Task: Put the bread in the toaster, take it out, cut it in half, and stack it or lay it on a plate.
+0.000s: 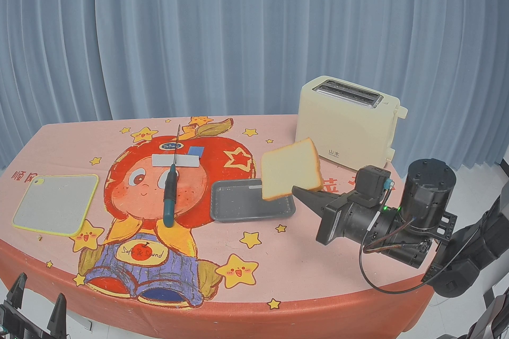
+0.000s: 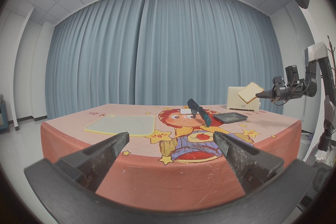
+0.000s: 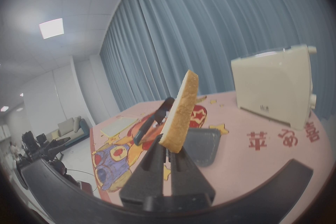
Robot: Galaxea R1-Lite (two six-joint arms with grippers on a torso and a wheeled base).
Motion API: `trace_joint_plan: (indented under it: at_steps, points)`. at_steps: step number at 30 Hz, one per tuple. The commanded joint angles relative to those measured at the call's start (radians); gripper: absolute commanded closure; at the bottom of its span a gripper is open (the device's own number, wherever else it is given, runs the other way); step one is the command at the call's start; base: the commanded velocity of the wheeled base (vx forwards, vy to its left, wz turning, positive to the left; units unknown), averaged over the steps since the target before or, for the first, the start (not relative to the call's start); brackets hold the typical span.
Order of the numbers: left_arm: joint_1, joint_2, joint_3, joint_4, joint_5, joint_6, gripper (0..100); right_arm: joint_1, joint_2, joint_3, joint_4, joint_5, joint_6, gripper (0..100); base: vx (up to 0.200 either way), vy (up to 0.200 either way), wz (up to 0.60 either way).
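Cream plastic toaster (image 1: 347, 125) at two o'clock; pale, tan-crusted bread slice (image 1: 290, 169); dark grey metal tray (image 1: 238, 203); teal-handled knife (image 1: 169, 192); pink star-dotted tablecloth (image 1: 318, 260); yellow-rimmed grey cutting board (image 1: 55, 203) at nine.

A round-fronted table (image 1: 318, 260), draped in a pink cloth printed with a cartoon apple-headed child and yellow stars, carries four things well apart from one another. A pale cutting board (image 1: 57, 203) with a yellow-green rim lies flat near the left edge, and a knife (image 1: 170, 181) with a teal handle lies at the middle, its blade propped across a small white block (image 1: 188, 161) beside a small blue piece (image 1: 195, 150). A dark tray (image 1: 238, 202) sits right of the knife, with a cream two-slot toaster (image 1: 344, 123) standing at the far right.
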Motion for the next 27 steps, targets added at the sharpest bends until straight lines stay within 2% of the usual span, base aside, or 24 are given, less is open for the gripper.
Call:
trace_joint_plan:
  at_steps: [1,5,7,16,27]
  points:
    - [0.000,-0.013,0.018,0.000,0.000,0.000,0,-0.007,0.080,0.082,-0.144,-0.003,-0.075,100,0.000,0.000,0.00]
    - [0.000,-0.013,0.018,0.000,0.000,0.000,0,-0.015,0.083,0.099,-0.164,-0.003,-0.172,100,0.000,0.000,0.00]
    - [0.000,-0.013,0.018,0.000,0.000,0.000,0,-0.021,0.083,0.114,-0.166,-0.003,-0.191,100,0.000,0.000,0.00]
    - [0.000,-0.013,0.018,0.000,0.000,-0.002,0,-0.027,0.072,0.120,-0.167,-0.006,-0.221,100,0.000,0.000,0.00]
    - [0.000,-0.013,0.018,0.000,0.000,0.000,0,-0.042,0.049,0.117,-0.166,-0.018,-0.224,100,0.000,0.000,0.00]
